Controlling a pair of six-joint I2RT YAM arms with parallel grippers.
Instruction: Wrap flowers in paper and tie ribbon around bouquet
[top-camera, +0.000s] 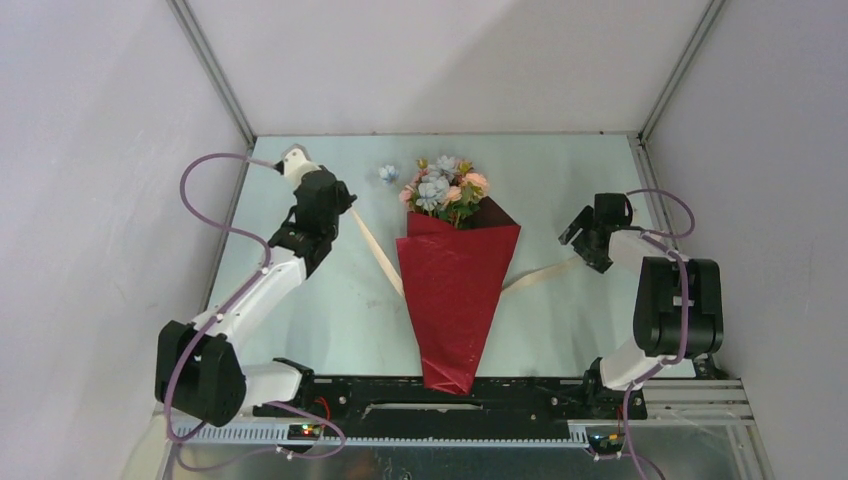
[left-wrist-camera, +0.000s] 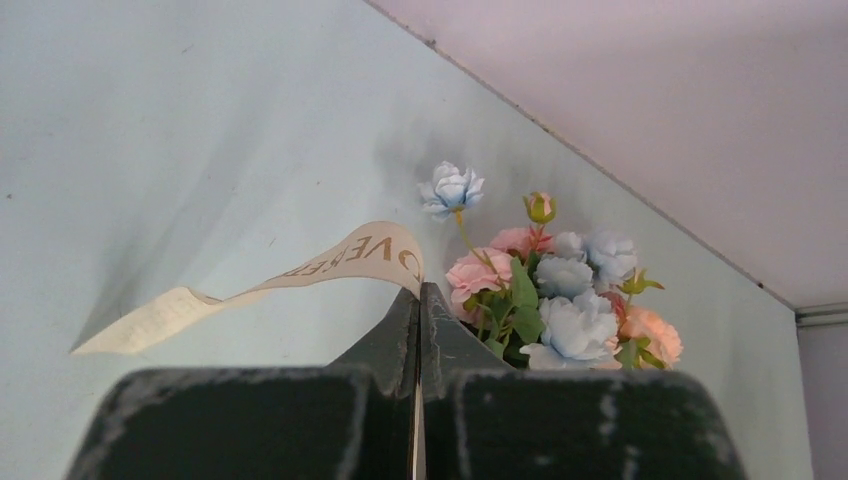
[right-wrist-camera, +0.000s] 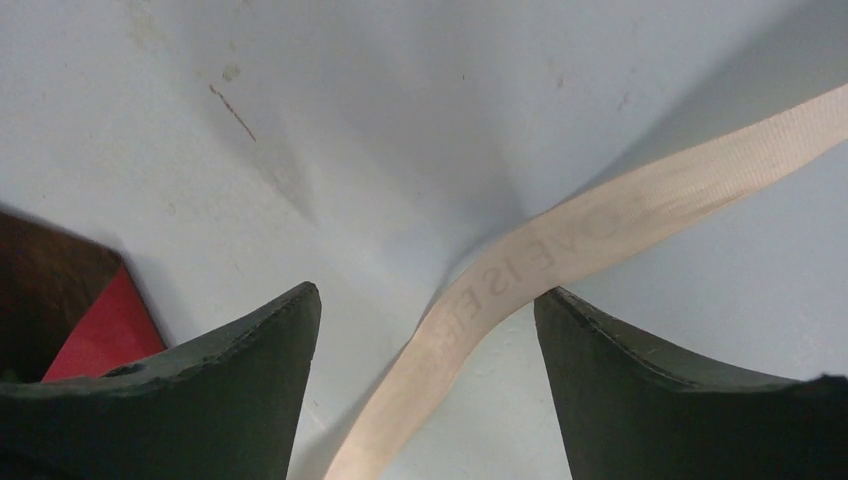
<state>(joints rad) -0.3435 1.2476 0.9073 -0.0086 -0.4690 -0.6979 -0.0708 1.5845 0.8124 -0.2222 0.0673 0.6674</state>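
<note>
paper (top-camera: 455, 300): bright glossy red outer face. Dark maroon-brown inner face shows on the top right flap.
flowers (top-camera: 445, 190): pale blue and pink heads, one peach, one yellow-green bud, green leaves and stems.
loose flower head (top-camera: 388, 173): pale blue.
ribbon (right-wrist-camera: 600, 225): cream-beige, fine woven texture, faint lettering printed slightly darker than the ribbon.
counter (top-camera: 330, 310): pale blue-green, a few dark scuff marks.
left claw (left-wrist-camera: 419, 300) and right claw (right-wrist-camera: 428, 292): matte black, rubbed grey along the edges.
arms (top-camera: 255, 290): white and black links.
cables (top-camera: 215, 160): purple.
walls (top-camera: 100, 150): pale lilac-grey.
</note>
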